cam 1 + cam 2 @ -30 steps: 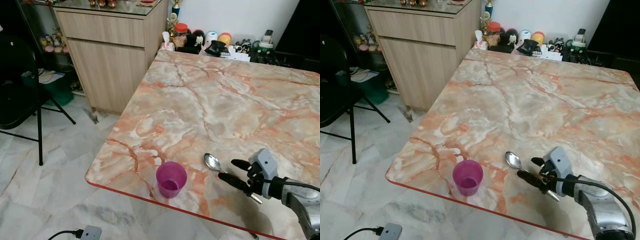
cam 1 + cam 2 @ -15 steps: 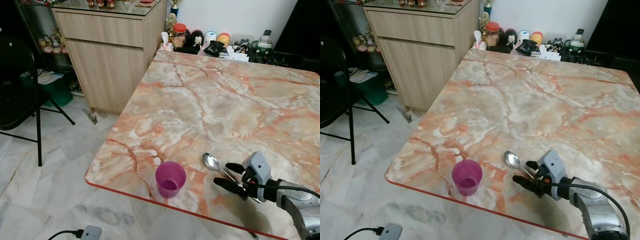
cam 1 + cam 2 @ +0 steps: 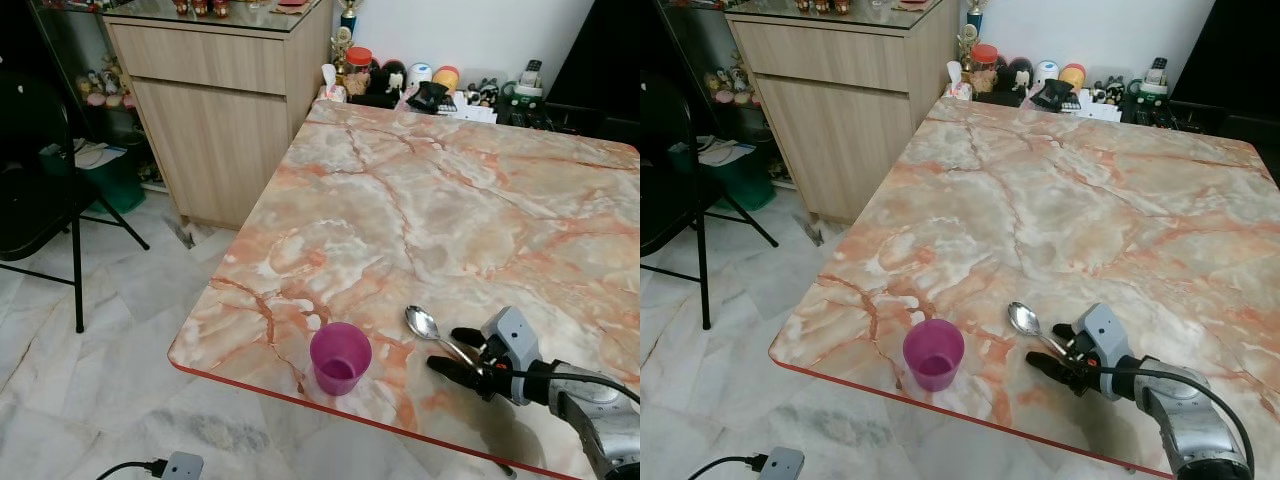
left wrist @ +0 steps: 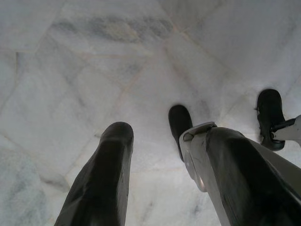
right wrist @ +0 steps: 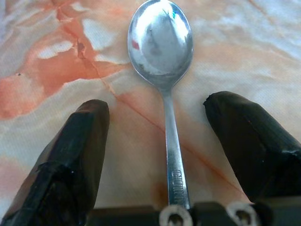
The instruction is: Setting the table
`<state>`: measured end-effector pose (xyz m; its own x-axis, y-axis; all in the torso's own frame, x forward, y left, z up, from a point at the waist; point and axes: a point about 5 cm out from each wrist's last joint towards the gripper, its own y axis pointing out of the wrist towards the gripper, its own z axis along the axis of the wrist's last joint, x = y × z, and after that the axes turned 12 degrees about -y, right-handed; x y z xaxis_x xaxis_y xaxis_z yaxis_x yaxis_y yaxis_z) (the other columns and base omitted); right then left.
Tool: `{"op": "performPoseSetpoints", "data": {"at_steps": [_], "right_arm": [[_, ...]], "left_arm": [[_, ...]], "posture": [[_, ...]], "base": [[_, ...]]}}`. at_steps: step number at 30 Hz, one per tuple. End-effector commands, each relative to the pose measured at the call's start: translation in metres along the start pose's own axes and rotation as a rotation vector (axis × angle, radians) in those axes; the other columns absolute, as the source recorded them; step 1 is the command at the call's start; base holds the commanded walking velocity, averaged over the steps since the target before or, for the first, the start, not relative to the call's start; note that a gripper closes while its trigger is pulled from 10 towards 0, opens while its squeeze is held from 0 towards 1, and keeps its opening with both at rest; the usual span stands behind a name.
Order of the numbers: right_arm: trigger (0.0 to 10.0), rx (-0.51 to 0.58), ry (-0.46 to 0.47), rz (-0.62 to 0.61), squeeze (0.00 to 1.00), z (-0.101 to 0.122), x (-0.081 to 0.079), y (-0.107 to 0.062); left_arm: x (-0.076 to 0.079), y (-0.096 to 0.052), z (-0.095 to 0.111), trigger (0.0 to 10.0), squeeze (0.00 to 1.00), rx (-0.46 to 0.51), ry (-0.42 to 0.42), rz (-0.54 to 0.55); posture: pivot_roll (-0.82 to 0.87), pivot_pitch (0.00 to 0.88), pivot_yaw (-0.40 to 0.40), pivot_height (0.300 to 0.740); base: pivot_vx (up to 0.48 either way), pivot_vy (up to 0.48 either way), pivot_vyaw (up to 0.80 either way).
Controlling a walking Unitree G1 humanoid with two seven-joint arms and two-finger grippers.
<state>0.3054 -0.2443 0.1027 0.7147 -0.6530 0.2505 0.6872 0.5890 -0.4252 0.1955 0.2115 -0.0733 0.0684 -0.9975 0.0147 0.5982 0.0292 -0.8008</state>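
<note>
Down and forward goes the right gripper since a second ago, sinking from a hover toward the marble and sliding its two black fingers along either side of the spoon. And look at that wrist shot: the handle runs straight up the middle of the gap, one finger off to each side, neither touching the metal yet. The jaws stand wide apart, nothing gripped. That straddle is no accident, I'd say; a thin handle lying flat on stone gives little to bite on, so the fingers need to be low and square to it before they close.

The spoon's bowl lies just beyond the fingertips, pointing away from the wrist. The purple cup stands upright near the table's front edge, off to the gripper's left and apart from it, likely already in its setting spot.

Whether the fingertips are actually resting on the tabletop is hard to call from these angles.

Meanwhile the left gripper hangs idle over the pale floor tiles, fingers apart, holding nothing.
</note>
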Motion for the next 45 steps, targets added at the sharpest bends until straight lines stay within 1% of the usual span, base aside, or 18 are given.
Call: {"op": "performPoseSetpoints", "data": {"at_steps": [1,6,10,14,16,20,21,22,23,31,36,40,45], "right_arm": [[10.0,0.006,0.006,-0.019,0.0,0.0,0.003,-0.001],[10.0,0.013,0.002,-0.021,0.0,0.001,0.004,-0.001],[10.0,0.008,0.008,-0.014,0.0,-0.001,0.001,0.002],[10.0,-0.02,0.016,-0.009,0.0,-0.007,-0.001,0.003],[10.0,-0.039,0.022,0.002,0.0,-0.012,-0.006,0.005],[10.0,-0.051,0.033,0.006,0.0,-0.015,-0.007,0.006],[6.8,-0.051,0.033,0.006,0.0,-0.015,-0.007,0.006],[0.6,-0.061,0.032,0.007,0.0,-0.017,-0.008,0.006],[0.0,-0.061,0.033,0.008,0.0,-0.017,-0.008,0.006],[0.0,-0.068,0.028,0.006,0.0,-0.018,-0.008,0.007],[0.0,-0.078,0.027,0.018,0.0,-0.021,-0.012,0.009],[0.0,-0.11,0.014,0.031,0.0,-0.026,-0.016,0.01],[0.0,-0.115,0.011,0.04,0.0,-0.027,-0.018,0.011]], "left_arm": [[-0.003,-0.002,-0.009,10.0,0.0,-0.031,0.009,0.01],[-0.003,-0.002,-0.009,10.0,0.0,-0.03,0.008,0.011],[-0.003,-0.002,-0.009,10.0,0.0,-0.031,0.007,0.009],[-0.002,-0.002,-0.009,10.0,0.0,-0.031,0.006,0.008],[-0.002,-0.002,-0.01,10.0,0.0,-0.032,0.004,0.008],[-0.003,-0.002,-0.01,10.0,0.0,-0.033,0.004,0.01],[-0.003,-0.002,-0.01,10.0,0.0,-0.033,0.004,0.01],[-0.003,-0.002,-0.011,10.0,0.0,-0.034,0.004,0.011],[-0.003,-0.002,-0.01,10.0,0.0,-0.033,0.004,0.011],[-0.002,-0.002,-0.011,10.0,0.0,-0.034,0.007,0.009],[-0.001,-0.002,-0.01,10.0,0.0,-0.032,0.006,0.006],[-0.002,-0.002,-0.011,10.0,0.0,-0.036,0.01,0.007],[-0.002,-0.002,-0.011,10.0,0.0,-0.037,0.014,0.006]], "posture": [[-0.02,0.159,-0.016,0.74],[-0.02,0.165,-0.017,0.74],[-0.02,0.165,-0.018,0.74],[-0.02,0.167,-0.018,0.74],[-0.01,0.169,-0.018,0.74],[-0.01,0.169,-0.018,0.74],[-0.01,0.169,-0.018,0.74],[-0.01,0.169,-0.018,0.74],[-0.01,0.169,-0.018,0.74],[-0.01,0.171,-0.019,0.74],[-0.01,0.171,-0.019,0.74],[-0.01,0.172,-0.018,0.74],[-0.01,0.172,-0.018,0.74]], "base": [[0.0,0.0,0.0],[0.0,0.0,0.0],[0.0,0.0,0.0],[0.0,0.0,0.0],[0.0,0.0,0.0],[0.0,0.0,0.0],[0.0,0.0,0.0],[0.0,0.0,0.0],[0.0,0.0,0.0],[0.0,0.0,0.0],[0.0,0.0,0.0],[0.0,0.0,0.0],[0.0,0.0,0.0]]}}
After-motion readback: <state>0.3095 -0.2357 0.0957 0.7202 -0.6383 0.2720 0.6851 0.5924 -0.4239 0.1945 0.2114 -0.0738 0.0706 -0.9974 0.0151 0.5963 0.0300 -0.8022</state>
